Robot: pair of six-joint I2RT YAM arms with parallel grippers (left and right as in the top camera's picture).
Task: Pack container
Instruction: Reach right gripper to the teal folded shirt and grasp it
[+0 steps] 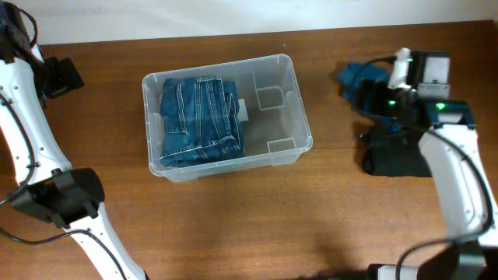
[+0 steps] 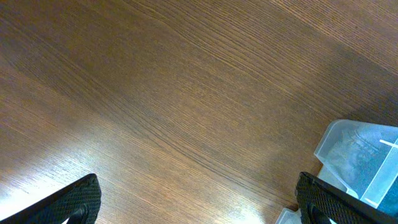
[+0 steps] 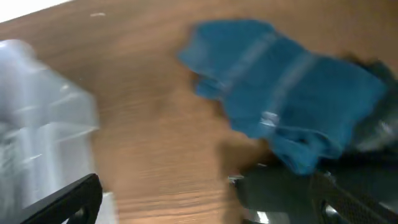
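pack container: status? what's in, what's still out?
Done: folded jeans lie in the left half of the container. In hand: nothing; the right gripper is open near the teal garment, and the left gripper is open over the table. Left: the teal garment and a black garment beside it are on the table right of the container, whose right half holds no clothes yet.
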